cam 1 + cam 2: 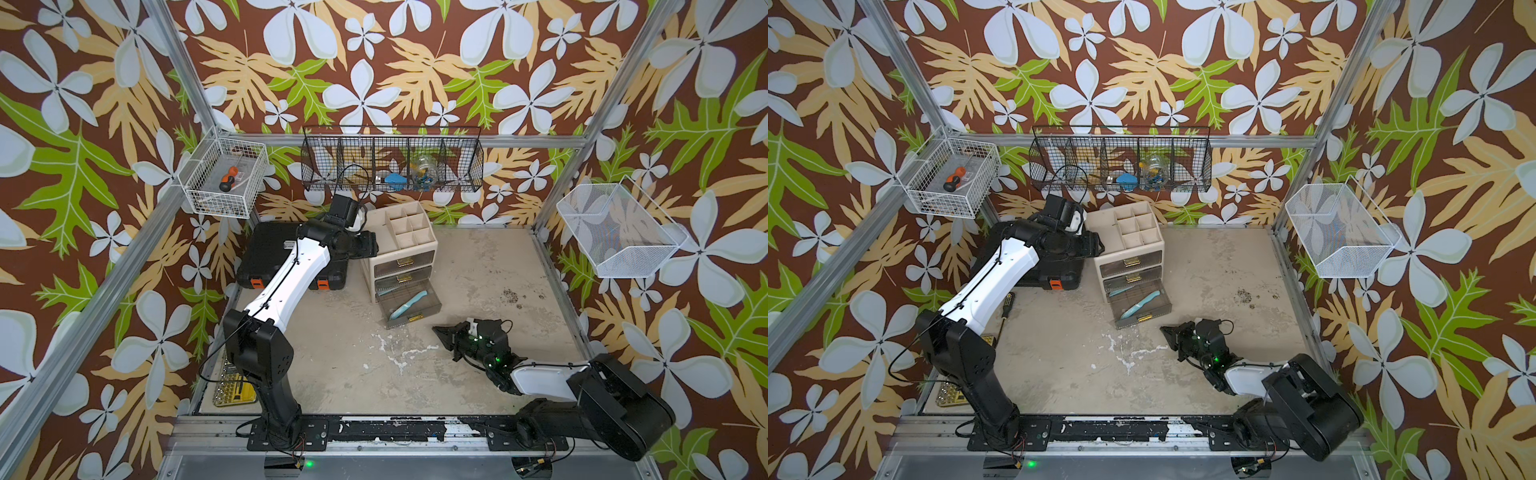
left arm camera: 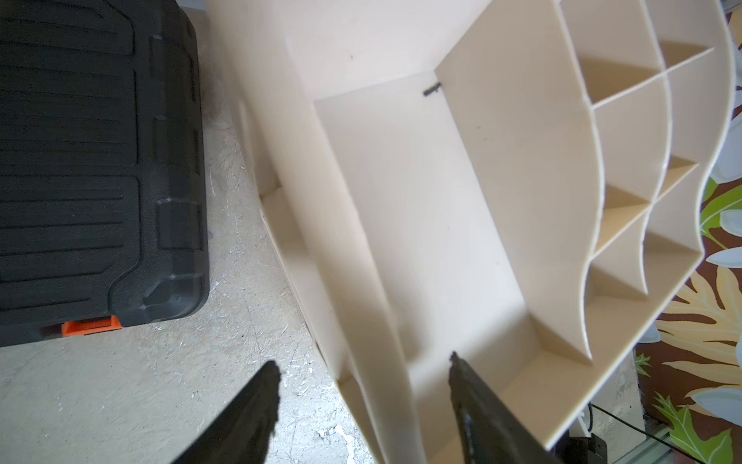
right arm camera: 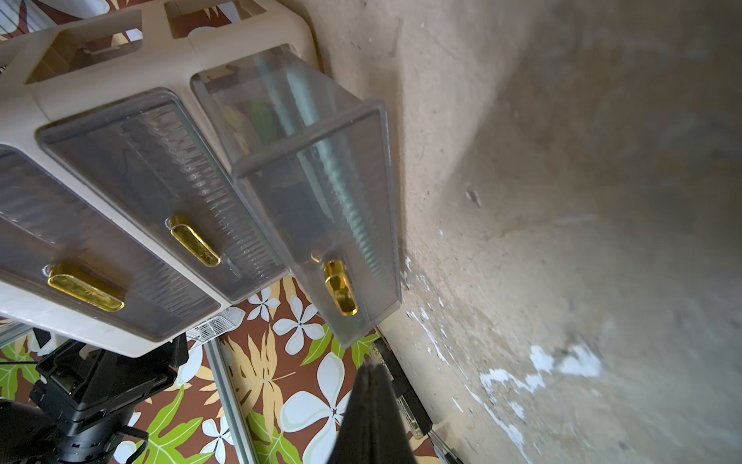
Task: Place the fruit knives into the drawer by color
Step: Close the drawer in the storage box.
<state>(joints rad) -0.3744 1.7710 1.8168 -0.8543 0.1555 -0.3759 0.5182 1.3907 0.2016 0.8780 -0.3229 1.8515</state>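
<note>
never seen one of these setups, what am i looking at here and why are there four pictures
These are two robot arms bolted to the front edge of a table. Two of the pictures look down on the whole scene from a pair of cameras set side by side overhead. The other two come from a camera on each arm's wrist, looking along its hand.

On the table stand a beige drawer unit and a black case. The unit's bottom drawer is pulled out, and a light blue knife lies in it.

The left hand is partly open astride the unit's side wall, apparently steadying it. The right hand is shut and empty, low over the table in front of the open drawer.

A white wire basket on the wall holds an orange-and-black screwdriver.
</note>
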